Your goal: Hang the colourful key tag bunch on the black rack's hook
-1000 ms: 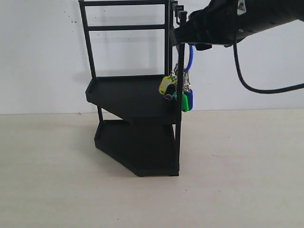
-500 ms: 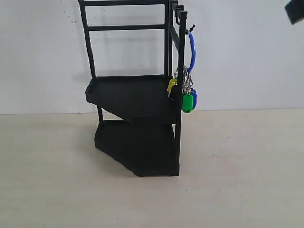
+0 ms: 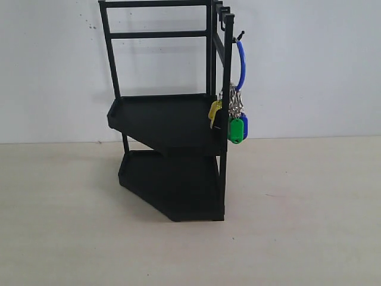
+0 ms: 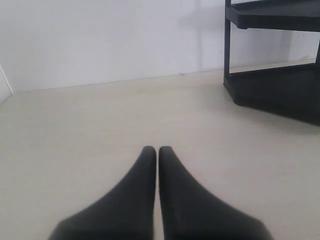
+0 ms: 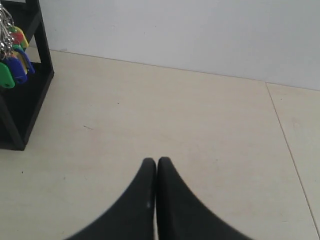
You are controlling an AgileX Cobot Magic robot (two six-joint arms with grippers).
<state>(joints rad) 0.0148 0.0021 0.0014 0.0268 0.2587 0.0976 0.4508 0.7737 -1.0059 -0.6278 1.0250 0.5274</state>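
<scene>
Pale tabletop (image 3: 309, 214), white wall (image 3: 309, 71): your colourful key tag bunch (image 3: 236, 122) hangs from the hook (image 3: 239, 36) of the black rack (image 3: 161, 116), task seemingly done; left gripper (image 4: 158, 150) and right gripper (image 5: 156, 161) both closed, empty.

The black rack (image 3: 169, 122) looked like matt black metal, smooth on bars and trays. The colourful key tag bunch (image 3: 234, 125) showed glossy plastic tags on shiny metal rings (image 3: 235, 105), with a smooth blue loop (image 3: 242, 59). The table (image 3: 297, 208) was pale and matt, faintly grained. The left gripper (image 4: 157, 150) and right gripper (image 5: 156, 161) were smooth matt black.
</scene>
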